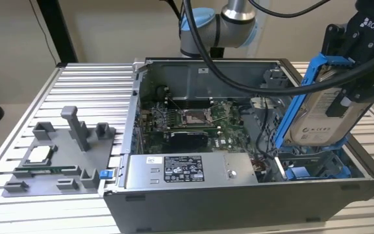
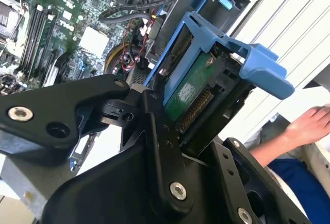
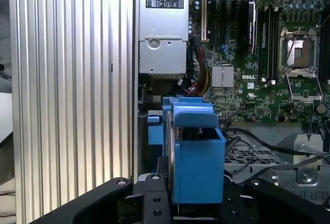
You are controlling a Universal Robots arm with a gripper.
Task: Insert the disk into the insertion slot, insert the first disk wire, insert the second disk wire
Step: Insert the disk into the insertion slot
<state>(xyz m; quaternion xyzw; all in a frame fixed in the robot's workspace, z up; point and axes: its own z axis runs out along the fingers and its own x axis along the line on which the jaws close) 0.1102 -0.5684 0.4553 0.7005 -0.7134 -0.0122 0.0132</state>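
The disk (image 1: 313,122), silver with a white label in a bright blue carrier, hangs upright and slightly tilted over the case's front corner on the exterior view's right. My gripper (image 1: 344,80) is shut on it from above. In the second wrist view the disk (image 2: 192,94) shows its green board and connector between my black fingers (image 2: 154,126). Below it lies the insertion slot (image 1: 310,169), with blue rails and grey walls. In the first wrist view the carrier (image 3: 196,152) stands over the slot's blue rail (image 3: 154,128). Red and black wires (image 1: 260,161) lie beside the slot.
The open computer case (image 1: 239,202) sits on a ribbed metal table (image 1: 89,92). Inside it are the motherboard (image 1: 187,119) and the grey power supply (image 1: 180,170). A grey fixture plate (image 1: 57,161) lies on the exterior view's left. A person's hand (image 2: 309,126) rests beyond the table edge.
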